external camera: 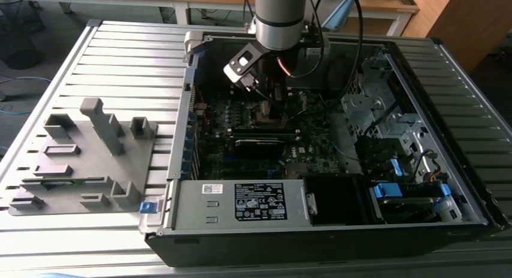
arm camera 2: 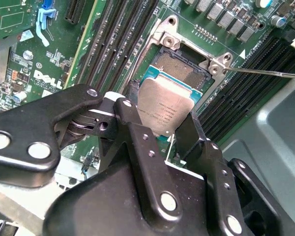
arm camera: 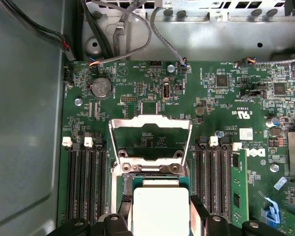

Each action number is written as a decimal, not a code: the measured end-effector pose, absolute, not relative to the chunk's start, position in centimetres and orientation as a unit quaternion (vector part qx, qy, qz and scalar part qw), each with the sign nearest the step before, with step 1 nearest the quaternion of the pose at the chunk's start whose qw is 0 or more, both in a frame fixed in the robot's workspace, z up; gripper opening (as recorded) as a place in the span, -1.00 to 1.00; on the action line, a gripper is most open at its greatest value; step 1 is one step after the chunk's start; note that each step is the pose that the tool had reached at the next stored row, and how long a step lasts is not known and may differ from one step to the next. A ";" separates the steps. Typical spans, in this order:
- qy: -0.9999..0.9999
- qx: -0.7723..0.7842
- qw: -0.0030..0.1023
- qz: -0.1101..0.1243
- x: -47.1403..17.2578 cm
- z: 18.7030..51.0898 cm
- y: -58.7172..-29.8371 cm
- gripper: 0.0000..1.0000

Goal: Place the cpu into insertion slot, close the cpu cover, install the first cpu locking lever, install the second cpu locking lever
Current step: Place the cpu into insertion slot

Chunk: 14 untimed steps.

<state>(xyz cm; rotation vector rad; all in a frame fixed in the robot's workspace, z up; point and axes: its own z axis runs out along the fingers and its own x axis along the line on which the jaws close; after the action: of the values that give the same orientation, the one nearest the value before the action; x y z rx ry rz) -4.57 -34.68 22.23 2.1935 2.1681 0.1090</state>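
Now: chip clamped at the open socket

You are working deep inside the computer case (external camera: 320, 245), which lies open on its side with the arm reaching down into it. The motherboard (arm camera: 211, 103) lies flat on the floor of the case, so you meet it straight from above.

Banks of memory slots (arm camera: 86, 182) line both sides of the socket (arm camera 2: 179, 69). They form the tight edges, and there is little room to shift sideways. The cpu cover (arm camera: 151, 121) is swung up and back on its hinge, which leaves the socket's opening free. A thin locking lever (arm camera 2: 265, 73) is also swung out, away from the socket.

The gripper (arm camera 2: 162, 118) is clenched on the cpu (arm camera 2: 163, 109), with one of its fingers (arm camera 2: 188, 132) on each of two opposite edges. This leaves the chip's metal top bare. In the second wrist view the cpu covers the nearer part of the socket, and the pin field beyond it is uncovered. I judge the chip is not yet seated, though you cannot tell from these views whether it touches the socket's rim.
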 end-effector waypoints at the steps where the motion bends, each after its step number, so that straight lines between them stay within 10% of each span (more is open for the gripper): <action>1: 0.702 0.710 0.028 0.035 -4.6 22.2 -34.7 0.08; 14: 0.702 0.711 0.028 0.035 -4.6 21.6 -34.7 0.08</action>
<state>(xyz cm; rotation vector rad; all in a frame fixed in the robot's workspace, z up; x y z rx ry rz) -4.57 -34.68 21.64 2.1936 2.1680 0.1094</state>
